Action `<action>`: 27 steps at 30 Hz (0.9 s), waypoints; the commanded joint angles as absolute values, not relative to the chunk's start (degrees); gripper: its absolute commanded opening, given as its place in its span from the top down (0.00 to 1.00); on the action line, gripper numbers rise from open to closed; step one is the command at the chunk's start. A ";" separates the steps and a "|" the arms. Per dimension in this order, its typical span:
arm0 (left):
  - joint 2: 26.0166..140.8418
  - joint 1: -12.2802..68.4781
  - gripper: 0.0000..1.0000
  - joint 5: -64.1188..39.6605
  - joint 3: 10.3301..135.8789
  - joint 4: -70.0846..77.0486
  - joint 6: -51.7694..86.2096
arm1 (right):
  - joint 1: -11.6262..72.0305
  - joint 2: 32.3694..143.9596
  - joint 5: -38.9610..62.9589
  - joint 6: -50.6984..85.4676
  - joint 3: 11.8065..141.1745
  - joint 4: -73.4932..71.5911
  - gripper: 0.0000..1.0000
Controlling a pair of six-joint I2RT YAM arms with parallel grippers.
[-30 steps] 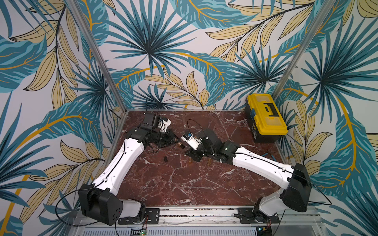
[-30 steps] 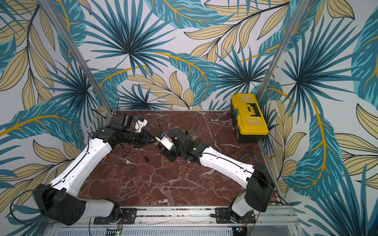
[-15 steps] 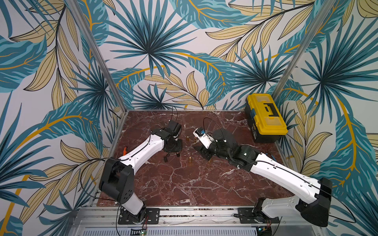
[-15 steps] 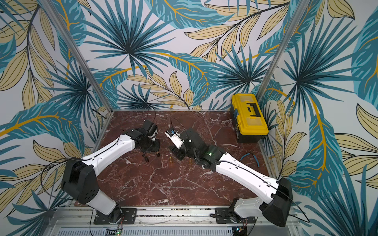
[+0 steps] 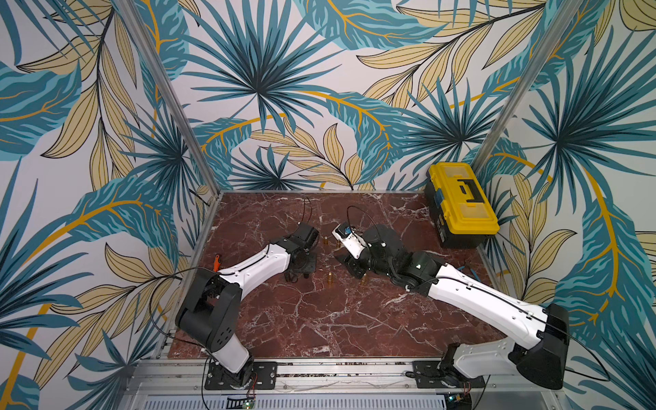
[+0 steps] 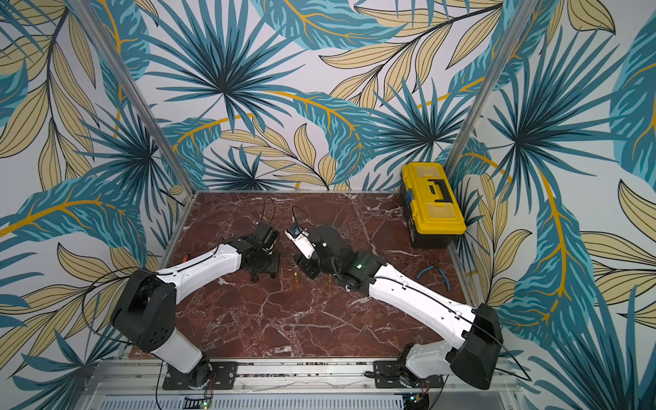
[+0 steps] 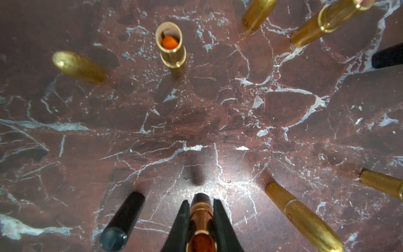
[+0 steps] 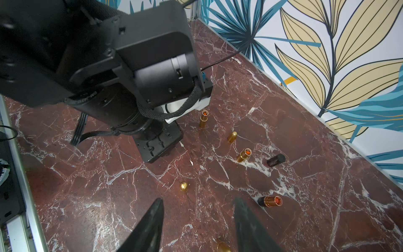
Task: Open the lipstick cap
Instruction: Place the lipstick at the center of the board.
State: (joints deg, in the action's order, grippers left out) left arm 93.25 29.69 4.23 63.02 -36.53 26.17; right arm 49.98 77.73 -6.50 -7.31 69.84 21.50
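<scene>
A: The left gripper (image 7: pixel 201 203) is clamped tight on the lipstick (image 7: pixel 199 218). Its black base points toward the marble table (image 7: pixel 218 113) and the orange-red bullet is bare at the other end, well apart from the yellow toolbox (image 5: pixel 461 202).

B: A black cap (image 7: pixel 122 220) stands upright just beside it, clear of the fingers.

A: The right gripper (image 8: pixel 198 199), on the toolbox side of the left one, hangs with its jaws partly apart and nothing between them.

B: Farther out, an open gold lipstick (image 7: pixel 171 47) stands on the marble.

A: And against a second ago?

B: Then the left wrist sat level with the toolbox. Now it's forward of the toolbox's front end. Since half a second ago, both arms have barely shifted.
</scene>
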 commanded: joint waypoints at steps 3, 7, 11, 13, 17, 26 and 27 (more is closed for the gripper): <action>93.33 31.09 0.86 7.99 61.51 -32.32 25.05 | 50.07 77.98 -7.47 -7.19 69.08 21.92 0.47; 93.40 31.62 0.86 8.70 60.37 -31.01 25.05 | 50.05 78.38 -7.64 -7.39 68.82 21.88 0.47; 93.20 31.79 0.85 8.18 58.52 -28.37 24.96 | 50.11 78.72 -7.40 -7.38 68.82 21.93 0.47; 93.07 31.82 0.85 8.35 57.73 -27.50 25.14 | 50.10 78.67 -7.45 -7.47 68.82 21.95 0.47; 92.98 31.99 0.84 8.31 56.53 -26.74 25.22 | 50.10 78.88 -7.56 -7.60 68.81 21.88 0.47; 92.77 32.72 0.80 8.62 54.32 -26.26 25.66 | 50.10 80.02 -7.17 -7.78 69.10 21.53 0.47; 92.66 32.78 0.79 8.61 54.23 -26.26 25.66 | 50.11 80.15 -7.20 -7.81 69.15 21.53 0.47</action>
State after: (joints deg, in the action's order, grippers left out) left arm 92.95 32.29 8.91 55.96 -25.50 25.76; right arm 49.98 79.48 -6.87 -7.35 69.84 21.47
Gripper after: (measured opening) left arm 0.201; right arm 0.533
